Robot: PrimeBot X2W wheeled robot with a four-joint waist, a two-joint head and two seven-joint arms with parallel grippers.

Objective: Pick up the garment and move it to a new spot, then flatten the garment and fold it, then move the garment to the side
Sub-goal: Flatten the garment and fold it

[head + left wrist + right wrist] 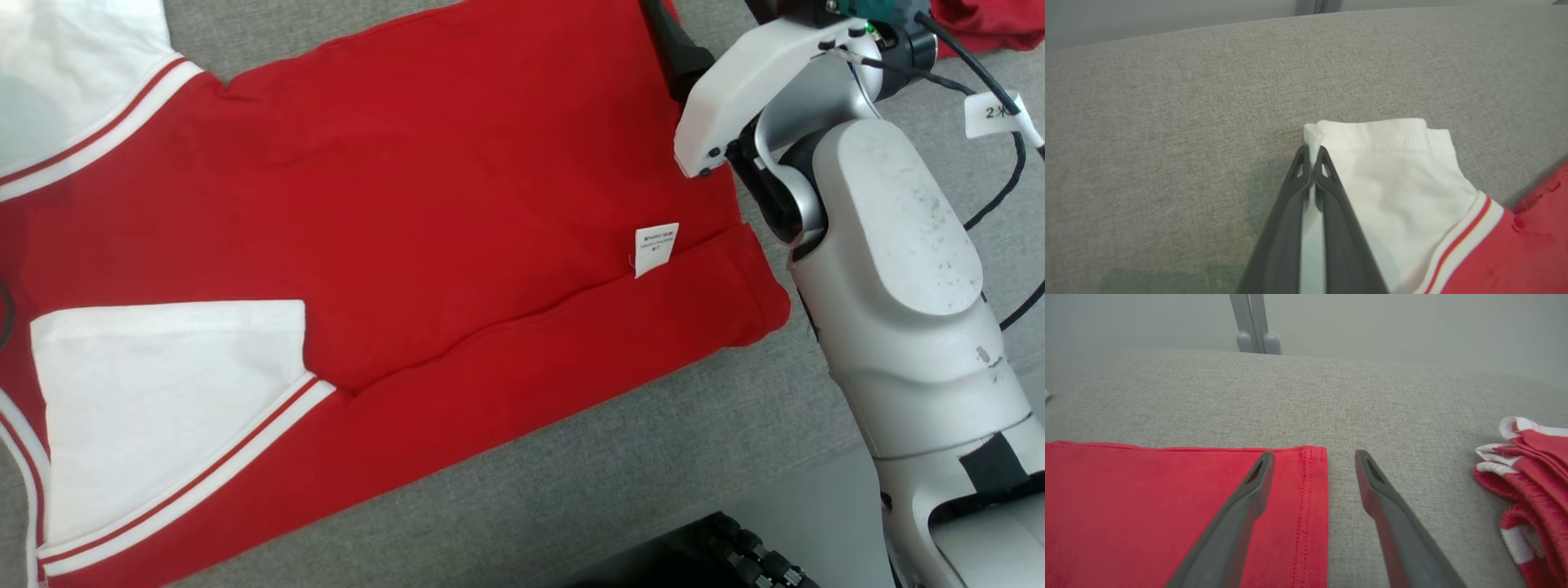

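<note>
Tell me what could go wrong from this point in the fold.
1. The left gripper pinches just the corner of the white fabric sleeve; it may slip out when pulled.
2. The open right gripper straddles the stitched hem of the red cotton garment; closing there could miss the cloth.

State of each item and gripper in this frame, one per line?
garment: spread flat on grey surface, label showing.
left gripper: shut on white sleeve, at its cuff corner.
right gripper: open, straddling garment's hem corner.
second garment: crumpled, lying apart.

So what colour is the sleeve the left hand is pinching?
It's a white fabric sleeve, red stripe in its band; clearest in left wrist view.
</note>
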